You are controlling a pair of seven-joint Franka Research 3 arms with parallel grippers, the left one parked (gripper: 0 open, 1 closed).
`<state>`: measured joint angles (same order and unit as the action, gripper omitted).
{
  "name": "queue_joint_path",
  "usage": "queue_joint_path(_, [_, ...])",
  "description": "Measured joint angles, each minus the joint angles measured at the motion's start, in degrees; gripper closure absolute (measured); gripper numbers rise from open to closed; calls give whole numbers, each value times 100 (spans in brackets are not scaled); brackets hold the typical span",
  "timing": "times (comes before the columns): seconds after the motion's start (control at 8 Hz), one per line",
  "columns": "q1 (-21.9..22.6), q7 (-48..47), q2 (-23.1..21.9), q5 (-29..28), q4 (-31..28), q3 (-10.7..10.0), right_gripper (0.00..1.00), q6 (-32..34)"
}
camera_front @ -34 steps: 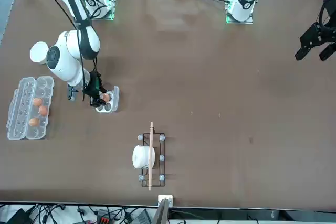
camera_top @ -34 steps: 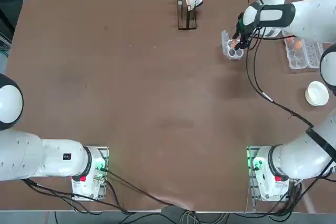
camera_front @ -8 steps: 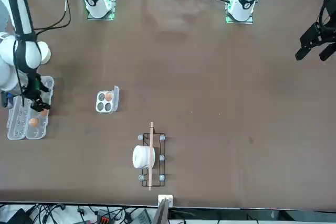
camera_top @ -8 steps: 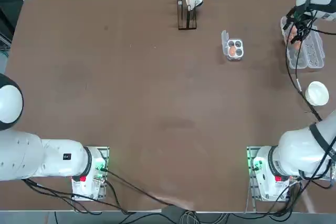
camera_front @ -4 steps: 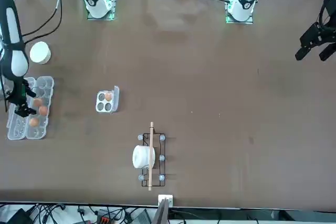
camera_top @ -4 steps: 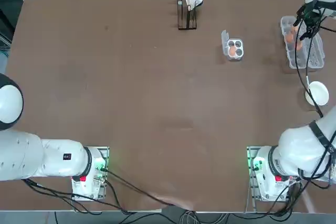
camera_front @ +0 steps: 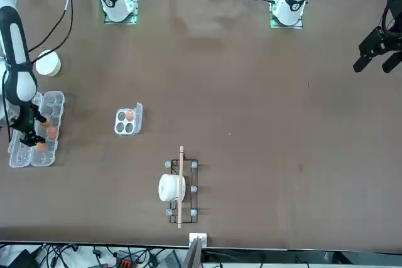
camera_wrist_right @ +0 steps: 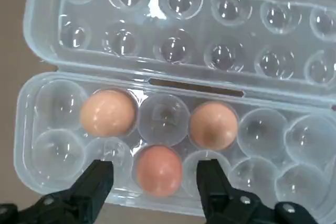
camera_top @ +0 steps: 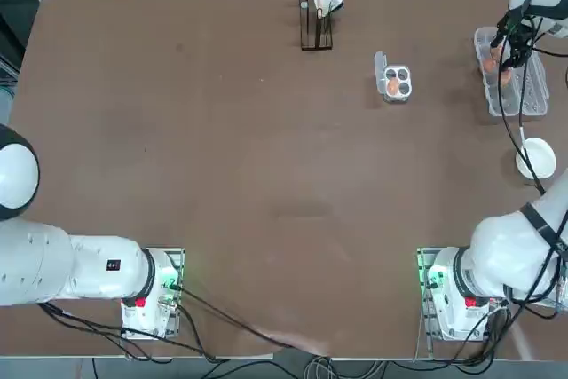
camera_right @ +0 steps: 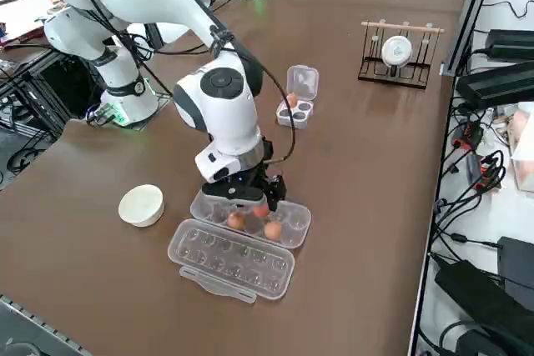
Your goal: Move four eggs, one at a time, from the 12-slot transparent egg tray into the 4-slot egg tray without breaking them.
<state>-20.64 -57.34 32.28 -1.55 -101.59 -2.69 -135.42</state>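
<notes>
While my right gripper (camera_wrist_right: 155,182) hangs spread over the 12-slot transparent egg tray (camera_top: 510,77) at the tabletop (camera_top: 266,148) edge, the middle lies bare. Cables crowd the room beyond.

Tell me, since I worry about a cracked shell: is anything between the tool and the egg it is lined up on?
Nothing visible. The right tool is open over the 12-slot transparent egg tray, its fingers flanking the nearest egg. The two other eggs sit in the neighbouring row, beyond it.
</notes>
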Motion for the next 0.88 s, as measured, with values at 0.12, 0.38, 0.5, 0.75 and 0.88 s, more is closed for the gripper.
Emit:
queue_joint_path(0.12, [1, -224, 25, -7, 17, 15, 3, -1])
queue_joint_path(0.38, [22, -440, 90, -9, 19, 51, 4, -93])
queue_joint_path(0.5, [30, -466, 139, -10, 19, 52, 4, -133])
queue_joint_path(0.75, [30, -471, 195, -11, 20, 52, 6, -152])
queue_joint_path(0.88, [30, -471, 214, -11, 20, 52, 7, -152])
